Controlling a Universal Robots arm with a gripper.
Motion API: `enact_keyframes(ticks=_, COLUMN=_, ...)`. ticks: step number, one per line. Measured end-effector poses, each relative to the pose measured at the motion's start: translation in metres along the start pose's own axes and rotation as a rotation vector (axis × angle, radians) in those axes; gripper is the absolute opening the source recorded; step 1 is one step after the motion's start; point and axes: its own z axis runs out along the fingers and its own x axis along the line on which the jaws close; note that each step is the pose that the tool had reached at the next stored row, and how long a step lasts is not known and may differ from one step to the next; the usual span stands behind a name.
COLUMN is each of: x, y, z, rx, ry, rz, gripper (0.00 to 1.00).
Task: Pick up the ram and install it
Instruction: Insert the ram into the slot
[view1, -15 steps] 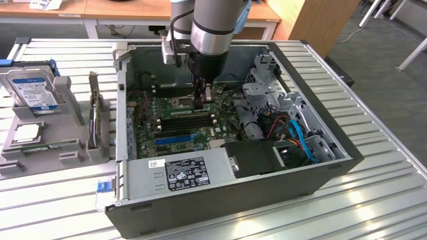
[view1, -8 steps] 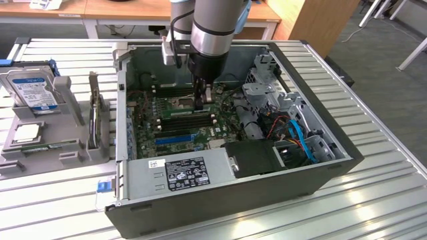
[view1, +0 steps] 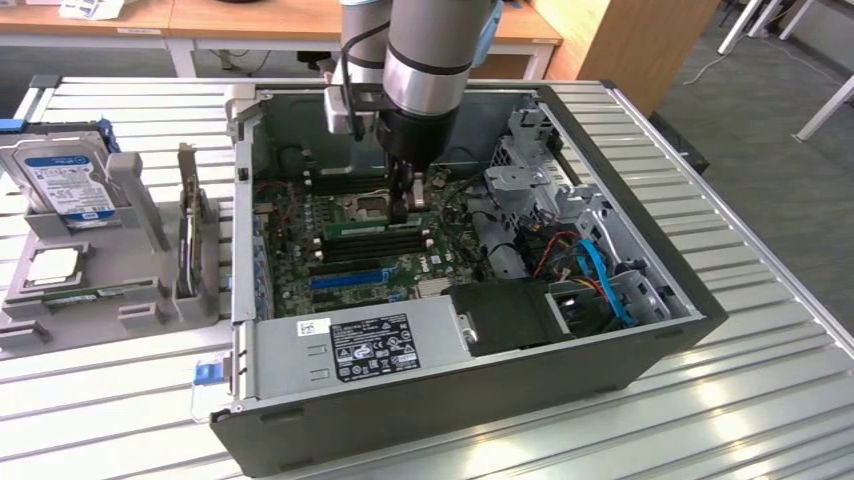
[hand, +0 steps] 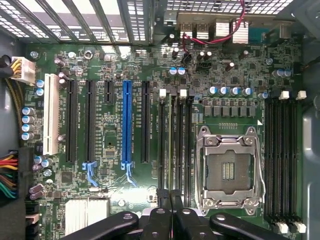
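Power supply (view1: 360, 345), with its black label, fills the near end of the open case (view1: 467, 420), which lies on its side in the middle of the slatted metal worktop (view1: 747, 400). Behind it the motherboard (view1: 300, 240) faces up.

From above, the arm (view1: 427, 50) reaches straight down into the case. Its gripper (view1: 406, 208) stands over the memory slots just beside the empty socket (view1: 367, 207). The ram (view1: 367, 228) sits on edge along one of those black slots, on the socket's near side, level and parallel to the empty slots next to it. The jaws are drawn narrow, pinched on the ram's upper edge toward its end at the exterior view's right. How deeply the stick is seated cannot be told.

Seen from the wrist, the gripper (hand: 170, 200) has its two black fingers almost together over the slots between the long blue slot (hand: 126, 122) and the socket (hand: 227, 167), whose metal frame is closed over bare contacts.

Toward the worktop's far edge, at the exterior view's left, a grey fixture (view1: 134, 300) carries a drive (view1: 67, 180) with a blue-and-white label and, nearer, a square silver chip (view1: 51, 265).
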Motion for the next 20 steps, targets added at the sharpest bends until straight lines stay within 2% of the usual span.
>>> enact_keyframes(ticks=5, x=0.0, y=-0.0001, z=0.0002, rx=-0.0001, ry=0.0001, rz=0.0, gripper=0.11)
enact_keyframes(ticks=20, x=0.001, y=0.0008, z=0.0126, rx=0.0007, ry=-0.0005, rz=0.0, gripper=0.11)
